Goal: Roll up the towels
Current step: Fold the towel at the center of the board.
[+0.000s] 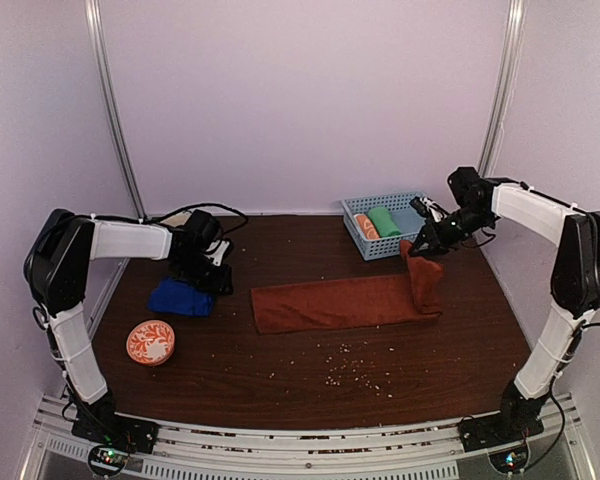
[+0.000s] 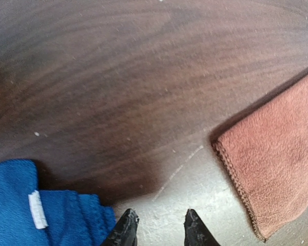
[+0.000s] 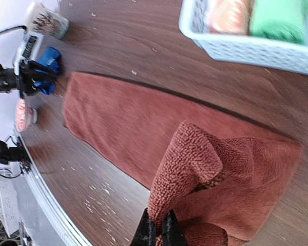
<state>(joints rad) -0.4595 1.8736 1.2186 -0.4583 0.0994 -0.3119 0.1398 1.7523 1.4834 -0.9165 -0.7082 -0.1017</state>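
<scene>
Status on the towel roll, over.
Right end effector shut on brown towel, one end lifted. Left end effector open, empty, beside blue towel. Basket close behind lifted end.

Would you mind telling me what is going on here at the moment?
The right gripper is shut on the right end of the brown towel, holding that end raised while the rest lies flat on the table. The left gripper is open beside the bunched blue towel, holding nothing. Neither towel is rolled yet.
</scene>
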